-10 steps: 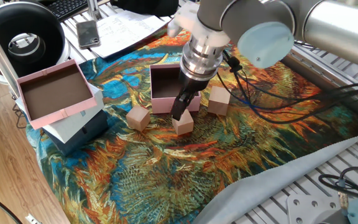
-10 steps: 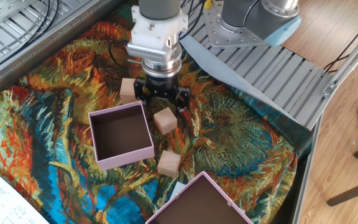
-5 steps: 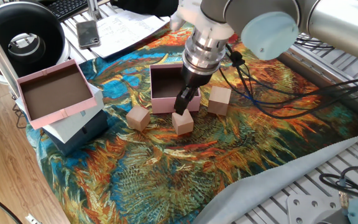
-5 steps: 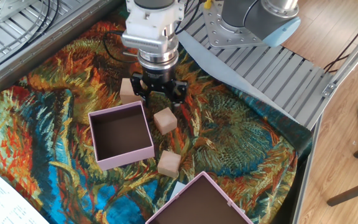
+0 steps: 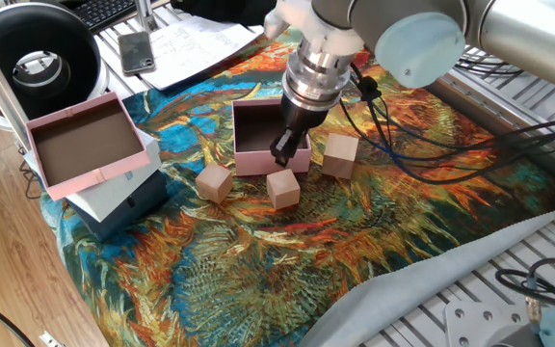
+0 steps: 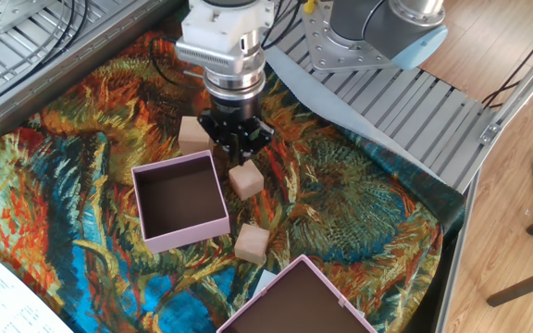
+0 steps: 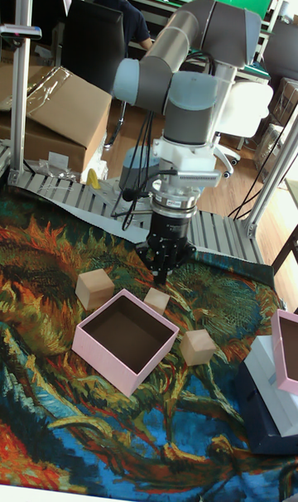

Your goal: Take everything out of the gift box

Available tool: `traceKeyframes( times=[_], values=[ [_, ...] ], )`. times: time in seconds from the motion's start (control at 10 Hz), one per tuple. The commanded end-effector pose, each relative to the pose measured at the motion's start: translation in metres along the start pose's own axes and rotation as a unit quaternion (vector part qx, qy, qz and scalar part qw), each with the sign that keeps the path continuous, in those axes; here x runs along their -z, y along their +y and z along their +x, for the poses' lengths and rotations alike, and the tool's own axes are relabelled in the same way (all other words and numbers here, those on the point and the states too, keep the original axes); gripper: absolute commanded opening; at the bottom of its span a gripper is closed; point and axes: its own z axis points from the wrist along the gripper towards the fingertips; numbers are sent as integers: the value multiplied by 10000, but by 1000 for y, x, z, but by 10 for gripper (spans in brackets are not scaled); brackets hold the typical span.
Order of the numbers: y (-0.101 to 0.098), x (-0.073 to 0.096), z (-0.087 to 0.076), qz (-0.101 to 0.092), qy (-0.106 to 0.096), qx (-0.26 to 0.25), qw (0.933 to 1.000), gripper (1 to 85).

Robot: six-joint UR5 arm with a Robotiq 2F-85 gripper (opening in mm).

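Plainly, the gift box shows only its dark floor, and all three cubes sit outside it on the patterned cloth. The gripper hangs just above the middle cube, holding nothing, its fingers drawn close together. A second cube lies behind and to its left in the other fixed view, and a third cube further toward the camera, past the box corner.

These look like light, rigid wooden blocks with flat, plain faces, so a firm pinch across two opposite sides should hold without crushing. The box seems thin cardboard, easily nudged.

Only the other fixed view looks straight down into the box; the tall fixed view shows the fingertips clear of the cube.
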Motion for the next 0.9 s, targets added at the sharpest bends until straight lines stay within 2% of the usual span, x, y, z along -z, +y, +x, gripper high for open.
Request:
traceKeyframes(
  times=[0.0,0.1,0.2,0.3,0.4,0.6,0.8],
  values=[
    [-1,9,7,179,207,-922,9954,17],
    [2,8,8,133,240,-1188,9925,17],
    [-3,6,10,226,269,-1353,9902,17],
    [3,5,6,46,192,-1556,9876,17],
    [-2,5,6,99,176,-1451,9892,17],
    [2,4,4,23,148,-1270,9918,17],
    [-2,3,3,95,167,-1108,9937,17]
  ],
)
